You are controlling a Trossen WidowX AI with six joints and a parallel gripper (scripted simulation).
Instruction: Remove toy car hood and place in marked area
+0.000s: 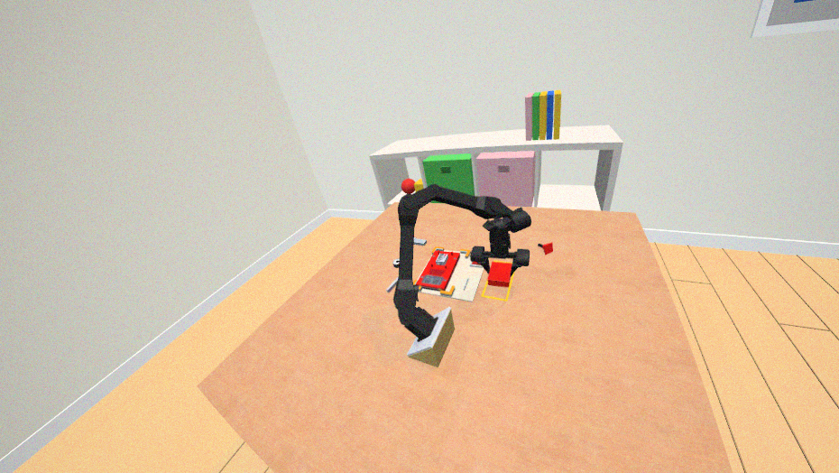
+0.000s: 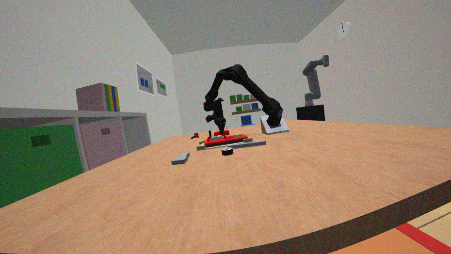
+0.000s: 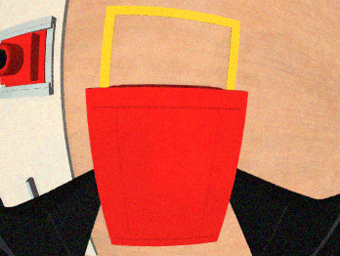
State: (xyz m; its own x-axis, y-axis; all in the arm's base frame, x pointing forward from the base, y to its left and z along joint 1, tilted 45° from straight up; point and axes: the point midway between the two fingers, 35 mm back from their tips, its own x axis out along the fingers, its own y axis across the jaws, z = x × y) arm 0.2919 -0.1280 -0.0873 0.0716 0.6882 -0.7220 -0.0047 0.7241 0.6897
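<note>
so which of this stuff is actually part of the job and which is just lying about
Part of the job:
- red hood, held in the gripper
- yellow marked area on the table
- toy car, on its white mat

Just lying about:
- black wheel
- grey flat piece
- small red part
- shelf unit with bins and books
</note>
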